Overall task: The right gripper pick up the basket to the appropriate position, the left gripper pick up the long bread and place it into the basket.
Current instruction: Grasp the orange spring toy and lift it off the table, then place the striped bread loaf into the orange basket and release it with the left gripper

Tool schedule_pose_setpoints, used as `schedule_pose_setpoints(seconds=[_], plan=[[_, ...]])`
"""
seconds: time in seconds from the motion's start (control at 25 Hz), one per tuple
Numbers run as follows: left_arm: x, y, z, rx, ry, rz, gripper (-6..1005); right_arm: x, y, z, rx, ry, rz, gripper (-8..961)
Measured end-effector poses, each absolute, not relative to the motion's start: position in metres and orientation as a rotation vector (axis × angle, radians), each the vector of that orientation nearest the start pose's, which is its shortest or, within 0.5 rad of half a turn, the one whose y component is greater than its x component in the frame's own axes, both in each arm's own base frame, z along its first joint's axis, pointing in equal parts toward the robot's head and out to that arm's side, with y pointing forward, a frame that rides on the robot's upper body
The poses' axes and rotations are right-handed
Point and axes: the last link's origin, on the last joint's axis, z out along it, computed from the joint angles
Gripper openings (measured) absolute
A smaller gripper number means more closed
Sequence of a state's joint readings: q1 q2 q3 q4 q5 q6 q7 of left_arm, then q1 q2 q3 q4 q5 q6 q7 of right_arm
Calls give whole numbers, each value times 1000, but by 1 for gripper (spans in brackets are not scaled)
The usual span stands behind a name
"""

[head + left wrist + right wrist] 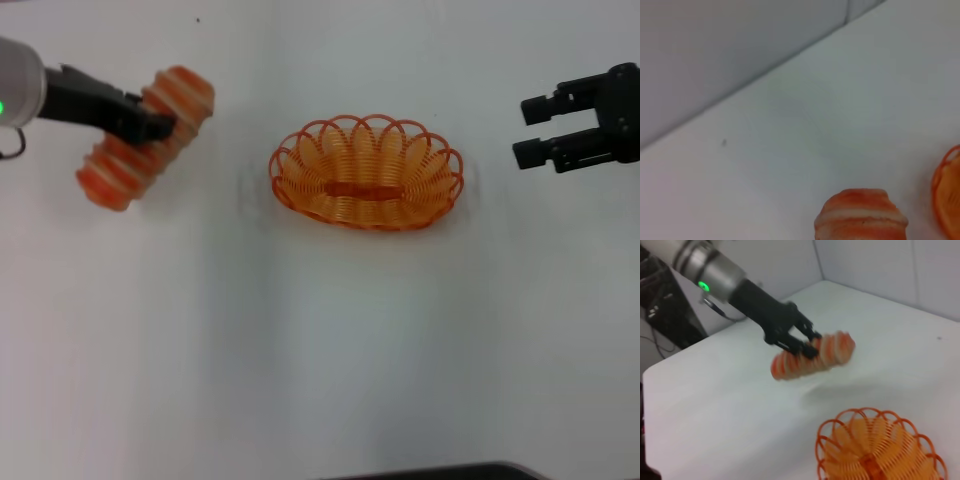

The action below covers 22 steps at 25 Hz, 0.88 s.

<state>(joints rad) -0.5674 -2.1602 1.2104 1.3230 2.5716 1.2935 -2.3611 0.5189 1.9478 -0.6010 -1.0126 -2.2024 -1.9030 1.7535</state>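
While clamped in the left claw (pixel 150 125) at upper left, bread (pixel 145 140) slanting above the desk (pixel 320 350), basket (pixel 366 172) rightward at centre; right claw (pixel 535 130) wide, idle, upper right.

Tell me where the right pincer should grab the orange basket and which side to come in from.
Best bet is the looped rim at the basket's right end, approached from the right, where the open right pincer already waits. The openwork loops give the fingers something thin to close on. The left pincer holds the long bread on the other side.
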Motion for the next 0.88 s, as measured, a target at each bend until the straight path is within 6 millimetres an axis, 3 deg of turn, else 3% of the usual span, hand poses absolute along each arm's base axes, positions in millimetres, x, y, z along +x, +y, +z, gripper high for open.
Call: schedule_pose_setpoints(seconds=[0.16,0.36,0.48,0.76,0.88], plan=[[-140,390,3,-2610,-614,68,415,271,316,112,-2800,811,385,742],[-103,394,-38,-2815,-434,75,369,272,314,110,-2811,818,378,741],[-92,394,-66,-2918,-393,130,341,271,314,107,-2818,821,383,741],[-84,390,-93,-2961,-327,182,288,270,311,101,-2839,832,396,741],[-84,387,-97,-2968,-338,153,383,270,310,100,-2844,834,392,741]])
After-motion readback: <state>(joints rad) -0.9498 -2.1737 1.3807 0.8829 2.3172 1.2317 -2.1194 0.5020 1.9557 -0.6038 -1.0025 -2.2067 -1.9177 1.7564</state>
